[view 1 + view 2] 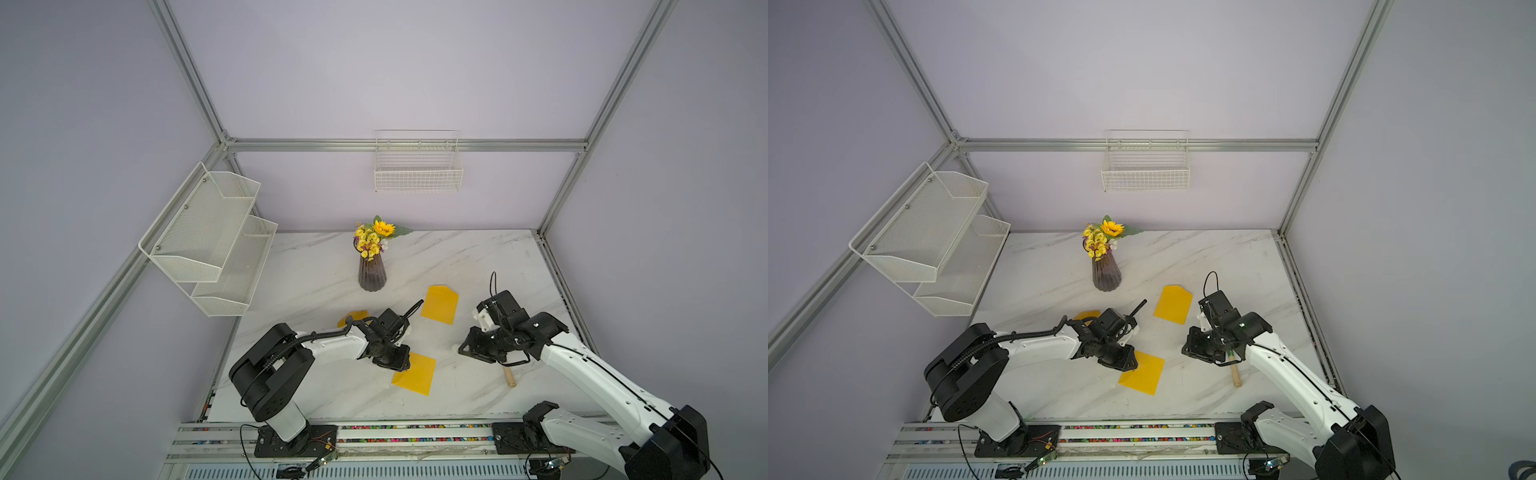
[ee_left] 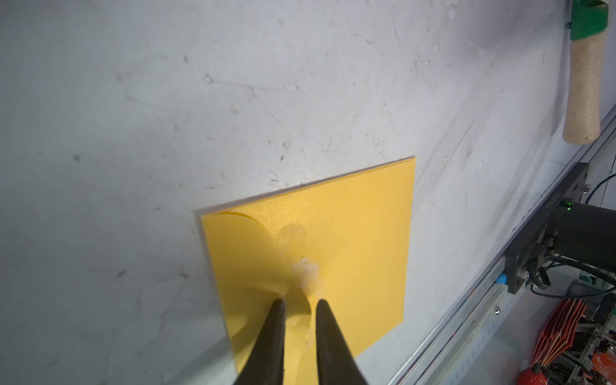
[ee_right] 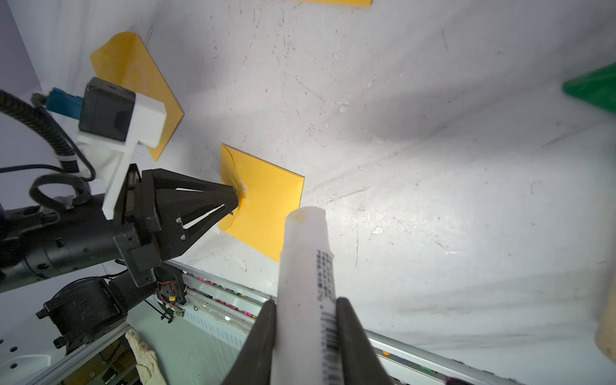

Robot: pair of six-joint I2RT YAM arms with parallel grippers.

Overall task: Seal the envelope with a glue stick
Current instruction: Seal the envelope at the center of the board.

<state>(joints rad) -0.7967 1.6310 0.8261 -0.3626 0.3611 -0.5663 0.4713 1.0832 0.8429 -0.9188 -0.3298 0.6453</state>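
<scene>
A yellow envelope (image 1: 417,376) (image 1: 1144,374) (image 2: 350,233) (image 3: 266,200) lies flat near the table's front. Its rounded flap is folded over, with white glue smears along the flap's edge. My left gripper (image 2: 298,305) (image 1: 407,366) (image 1: 1136,365) (image 3: 238,198) rests its tips on that flap. Its jaws stand a narrow gap apart, with nothing clamped between them. My right gripper (image 3: 305,306) (image 1: 462,347) (image 1: 1185,347) is shut on the glue stick (image 3: 306,260), a white cylinder with a dark-printed label. It hangs to the right of the envelope, free end pointing toward it.
Two more yellow envelopes lie on the marble table, one (image 1: 439,304) (image 1: 1173,304) behind and one (image 1: 353,316) half hidden by the left arm. A trowel with a wooden handle (image 1: 510,376) (image 2: 585,83) lies under the right arm. A vase of flowers (image 1: 372,272) stands at the back.
</scene>
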